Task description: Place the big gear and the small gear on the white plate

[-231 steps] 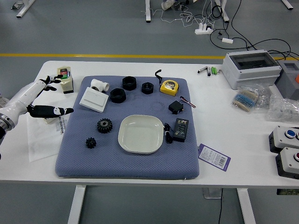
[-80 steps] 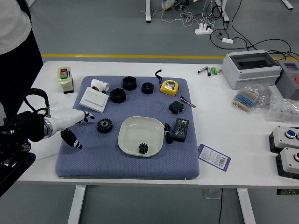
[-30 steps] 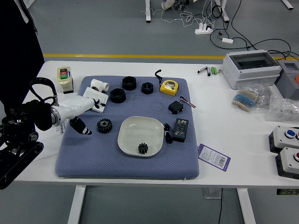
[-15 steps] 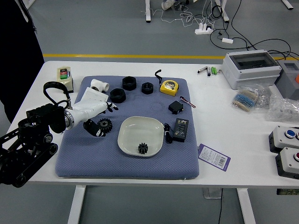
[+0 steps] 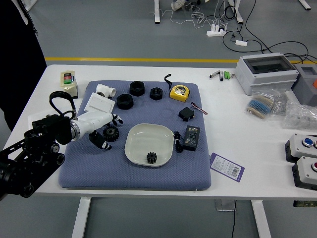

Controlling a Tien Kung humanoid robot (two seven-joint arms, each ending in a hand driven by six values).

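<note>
Left hand (image 5: 94, 122): fingers parted wide beside the large black toothed gear (image 5: 111, 133). Advise centring, closing evenly on opposite sides, lifting level, then moving right.

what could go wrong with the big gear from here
The left hand has its fingers around the big gear, but a secure grip isn't evident, so the gear might slip on lifting. The small gear sits near the front rim of the white plate; a careless placement could knock it.
</note>
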